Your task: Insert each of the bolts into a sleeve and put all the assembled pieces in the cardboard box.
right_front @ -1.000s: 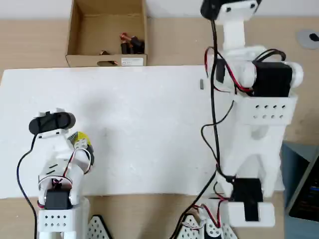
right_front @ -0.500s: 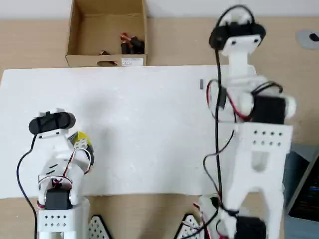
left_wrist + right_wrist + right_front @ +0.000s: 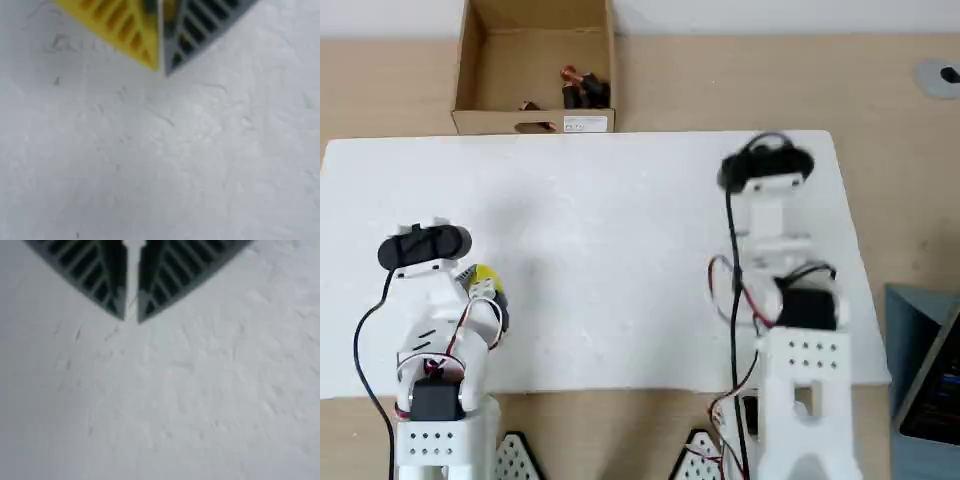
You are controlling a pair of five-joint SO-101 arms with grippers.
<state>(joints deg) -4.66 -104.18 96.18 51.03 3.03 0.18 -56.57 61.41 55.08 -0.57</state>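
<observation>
Assembled pieces (image 3: 582, 88): dark and copper cluster inside the cardboard box (image 3: 461, 90), against its right wall near the front; too bunched to count and the long axes can't be told. One small piece (image 3: 529, 105) lies apart by the front wall. The box is open-topped on the table (image 3: 720, 80), its front wall just beyond the far edge of the white mat (image 3: 620, 250). Left gripper (image 3: 161, 67): clenched tip to tip on nothing, over the mat's near left part. Right gripper (image 3: 131, 317): fingers nearly together with a thin slit, holding nothing, over the mat toward its right edge. A wide stretch of mat lies between the two arms
</observation>
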